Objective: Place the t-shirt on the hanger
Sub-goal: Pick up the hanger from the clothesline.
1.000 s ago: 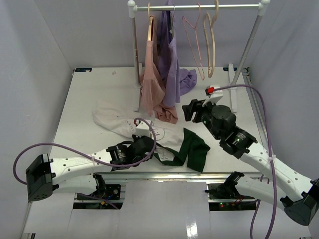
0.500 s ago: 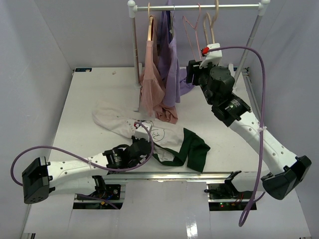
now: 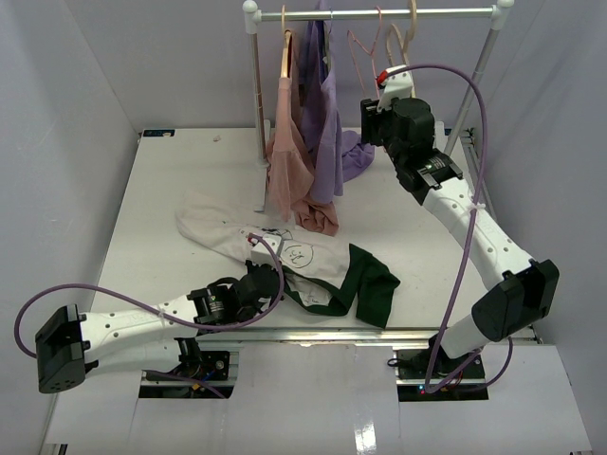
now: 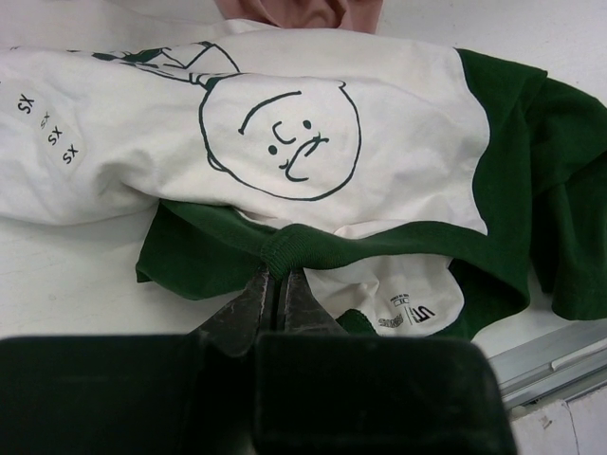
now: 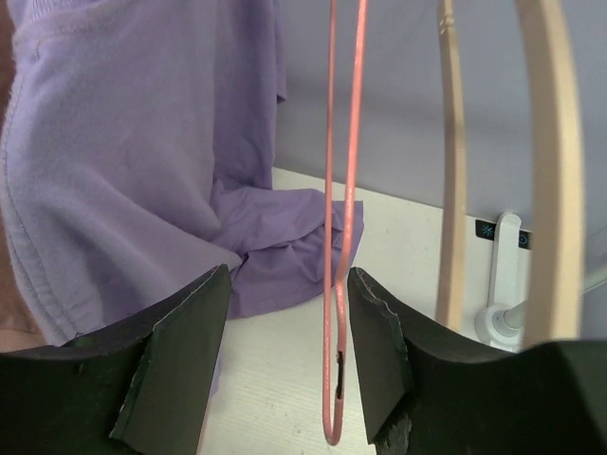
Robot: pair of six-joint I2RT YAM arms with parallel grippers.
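The cream t-shirt (image 3: 305, 256) with dark green sleeves lies crumpled on the table near the front edge. In the left wrist view its line drawing (image 4: 281, 140) faces up. My left gripper (image 3: 266, 276) is low at the shirt's near edge. Its jaws (image 4: 278, 277) are shut on the green ribbed collar. The thin pale pink hanger (image 3: 357, 47) hangs on the rail. My right gripper (image 3: 368, 112) is raised at the rack and open. The hanger's lower end (image 5: 329, 360) hangs between its fingers, closer to the right one, apparently not touching either.
A white clothes rack (image 3: 379, 13) stands at the back of the table. A dusty-pink garment (image 3: 289, 152) and a lilac garment (image 3: 327, 123) hang from it. Beige wooden hangers (image 5: 550, 171) hang just right of the pink hanger. The rack's foot (image 5: 507, 313) lies right.
My right arm has risen from above the table up to the rack, and its open jaws now straddle the pink hanger's lower end. My left gripper has stayed at the shirt's collar.
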